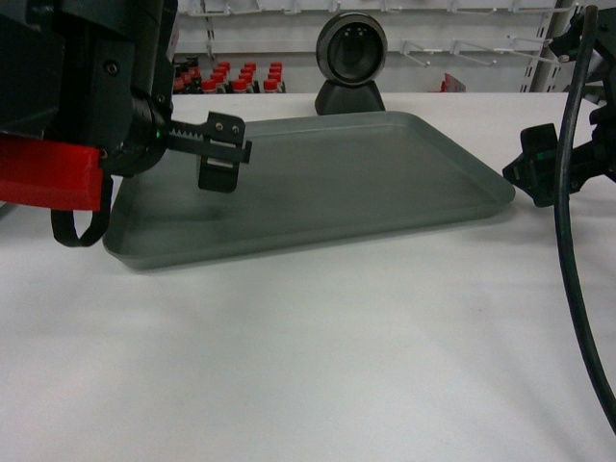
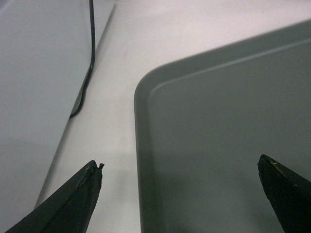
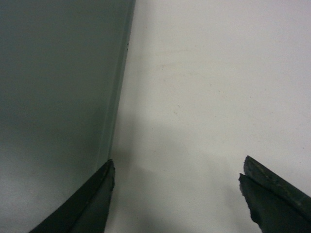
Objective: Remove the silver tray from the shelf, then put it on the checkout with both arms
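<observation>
The silver tray (image 1: 337,183) lies flat on the white checkout (image 1: 337,366), in front of the round dark-lensed device (image 1: 351,53). My left gripper (image 1: 154,192) is open and straddles the tray's left rim. In the left wrist view the gripper (image 2: 180,162) has one finger over the counter and the other over the tray (image 2: 228,136). My right gripper (image 1: 539,173) stands open just off the tray's right corner. The right wrist view shows this gripper (image 3: 177,165) with its left finger at the tray's (image 3: 58,73) rim and bare counter between the fingers. The shelf is behind the counter.
Store shelving with red-capped bottles (image 1: 231,79) and empty pegs runs behind the counter. A black cable (image 1: 568,241) hangs from the right arm across the counter's right side. Another cable (image 2: 90,58) runs along a grey panel (image 2: 34,97) left of the counter.
</observation>
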Robot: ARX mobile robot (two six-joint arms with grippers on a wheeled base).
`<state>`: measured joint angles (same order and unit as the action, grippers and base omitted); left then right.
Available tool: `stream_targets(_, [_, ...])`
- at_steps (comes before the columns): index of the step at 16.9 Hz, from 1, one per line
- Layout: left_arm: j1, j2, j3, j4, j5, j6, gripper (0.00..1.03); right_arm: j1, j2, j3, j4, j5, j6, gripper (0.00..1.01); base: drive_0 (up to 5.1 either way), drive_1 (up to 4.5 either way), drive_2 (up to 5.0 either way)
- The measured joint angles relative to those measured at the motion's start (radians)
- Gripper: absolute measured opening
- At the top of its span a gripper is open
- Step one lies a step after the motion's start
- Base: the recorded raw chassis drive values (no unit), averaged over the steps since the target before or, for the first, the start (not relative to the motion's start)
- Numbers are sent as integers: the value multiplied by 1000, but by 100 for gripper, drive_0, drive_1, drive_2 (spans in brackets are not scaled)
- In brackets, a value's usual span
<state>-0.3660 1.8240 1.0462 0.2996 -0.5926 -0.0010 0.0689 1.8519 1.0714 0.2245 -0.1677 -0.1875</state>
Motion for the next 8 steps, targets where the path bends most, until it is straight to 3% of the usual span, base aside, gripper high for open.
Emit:
stream_targets(3, [-1,-67,-1,17,31,-32,98,0,-33,0,8,-15,18,100,0,0,0])
stream_targets(8, [-1,-226,-10,12,72,-124,98,-10,-156,-40,40,-69,72,98,0,0,0])
